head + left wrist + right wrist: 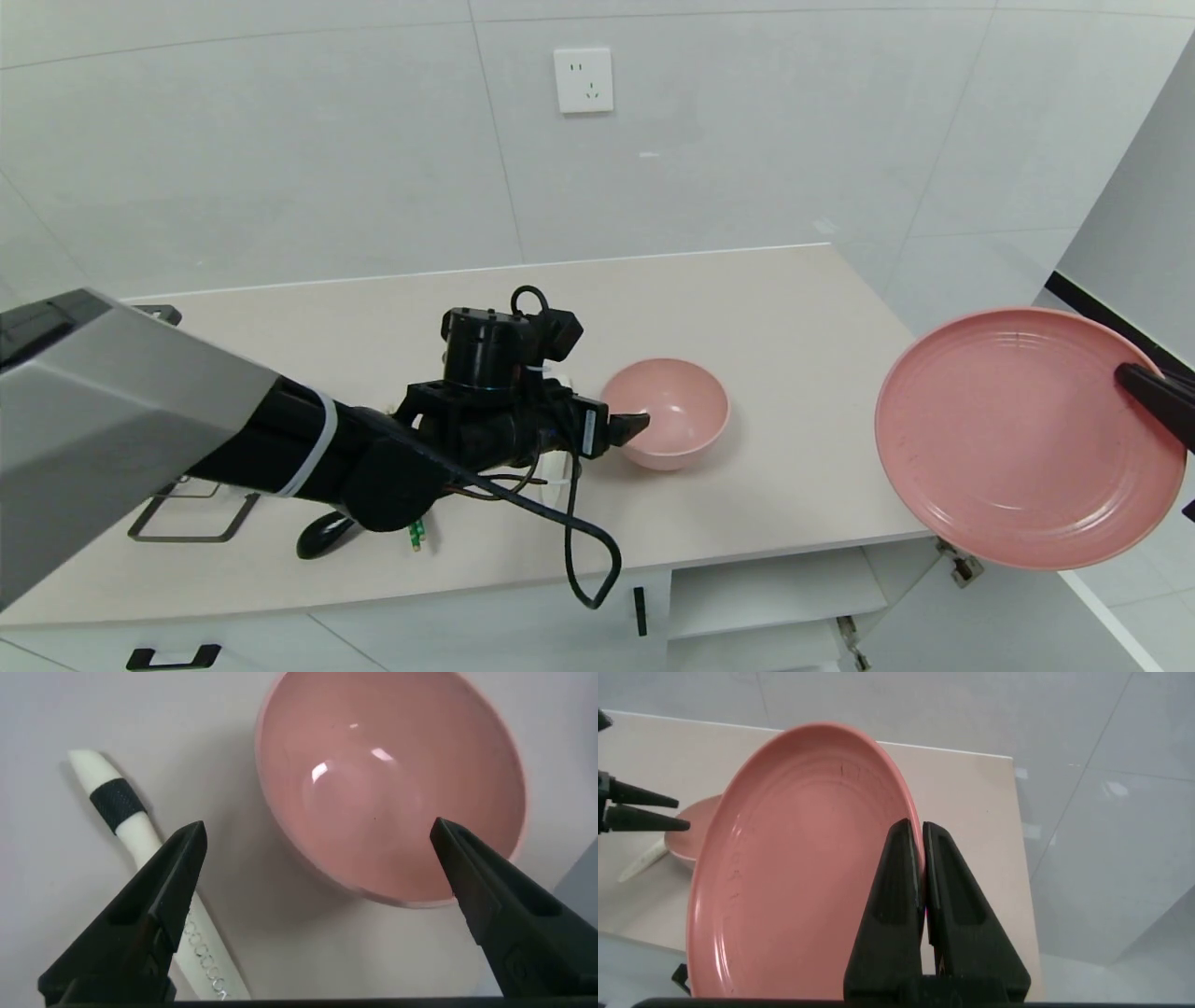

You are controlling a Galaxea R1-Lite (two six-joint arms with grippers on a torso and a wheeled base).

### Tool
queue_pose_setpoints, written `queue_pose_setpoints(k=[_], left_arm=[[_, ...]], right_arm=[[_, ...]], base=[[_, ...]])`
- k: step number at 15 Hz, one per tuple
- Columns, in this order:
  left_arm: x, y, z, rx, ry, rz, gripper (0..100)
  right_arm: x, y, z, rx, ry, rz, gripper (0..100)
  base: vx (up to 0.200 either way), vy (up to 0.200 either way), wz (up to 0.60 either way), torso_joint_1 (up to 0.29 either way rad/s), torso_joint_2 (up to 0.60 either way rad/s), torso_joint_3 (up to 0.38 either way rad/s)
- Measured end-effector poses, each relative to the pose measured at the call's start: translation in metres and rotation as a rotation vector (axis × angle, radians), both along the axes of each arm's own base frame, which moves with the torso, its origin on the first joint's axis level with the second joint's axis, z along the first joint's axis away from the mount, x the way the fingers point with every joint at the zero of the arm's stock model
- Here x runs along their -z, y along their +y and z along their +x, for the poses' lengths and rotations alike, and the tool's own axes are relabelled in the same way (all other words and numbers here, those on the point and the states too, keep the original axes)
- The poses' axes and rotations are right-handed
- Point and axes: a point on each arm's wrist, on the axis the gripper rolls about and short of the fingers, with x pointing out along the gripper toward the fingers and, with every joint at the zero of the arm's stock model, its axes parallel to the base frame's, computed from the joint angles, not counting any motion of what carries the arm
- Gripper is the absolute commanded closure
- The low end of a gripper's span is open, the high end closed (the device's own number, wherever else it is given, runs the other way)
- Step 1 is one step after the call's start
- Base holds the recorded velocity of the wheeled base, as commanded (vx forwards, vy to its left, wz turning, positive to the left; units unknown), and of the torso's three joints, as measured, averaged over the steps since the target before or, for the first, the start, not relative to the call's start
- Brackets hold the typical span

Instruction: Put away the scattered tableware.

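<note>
Hovering released, the left pincer [627, 426] has the bowl [677, 406] just at its 3 o'clock on the table [803, 308]; the right pincer [921, 840], farther off at 3 o'clock, grips the plate [1008, 439] by its rim.

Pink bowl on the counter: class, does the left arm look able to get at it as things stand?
Probably yes. The left tool is open right at the pink bowl, with nothing lying between them. The white utensil sits off to one side, apart from the bowl.
</note>
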Motion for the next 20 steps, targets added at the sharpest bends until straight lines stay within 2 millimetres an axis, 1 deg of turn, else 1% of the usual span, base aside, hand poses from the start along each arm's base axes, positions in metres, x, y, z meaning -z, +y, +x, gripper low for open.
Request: queue_pose_setpoints(k=[2,5,10,13,14,17,18,20], left_arm=[[0.003,-0.005,0.011,-0.002,0.038,0.018,0],[0.007,-0.010,0.023,-0.002,0.043,0.016,0],[0.018,-0.012,0.027,0.001,0.058,0.021,0],[0.025,-0.011,0.024,0.004,0.073,0.030,0],[0.026,-0.011,0.023,0.003,0.075,0.030,100],[0.028,-0.009,0.019,0.005,0.081,0.036,100],[0.026,-0.008,0.018,0.007,0.077,0.034,100],[0.015,-0.008,0.017,0.013,0.042,0.015,100]], right_arm=[[0.000,0.000,0.000,0.001,-0.002,0.000,100],[-0.001,0.000,0.000,0.000,-0.005,-0.001,100],[-0.001,0.000,-0.001,0.001,-0.006,-0.001,100],[-0.001,0.000,-0.001,0.000,-0.007,-0.001,100],[-0.001,0.000,-0.001,0.000,-0.007,-0.001,100],[-0.001,0.000,-0.001,0.001,-0.008,-0.001,100],[-0.001,0.000,-0.001,0.001,-0.008,-0.001,100],[-0.002,0.000,-0.001,0.000,-0.009,-0.001,100]], base=[[0.000,0.000,0.00,0.000,0.00,0.000],[0.000,0.000,0.00,0.000,0.00,0.000],[0.000,0.000,0.00,0.000,0.00,0.000],[0.000,0.000,0.00,0.000,0.00,0.000],[0.000,0.000,0.00,0.000,0.00,0.000],[0.000,0.000,0.00,0.000,0.00,0.000],[0.000,0.000,0.00,0.000,0.00,0.000],[0.000,0.000,0.00,0.000,0.00,0.000]])
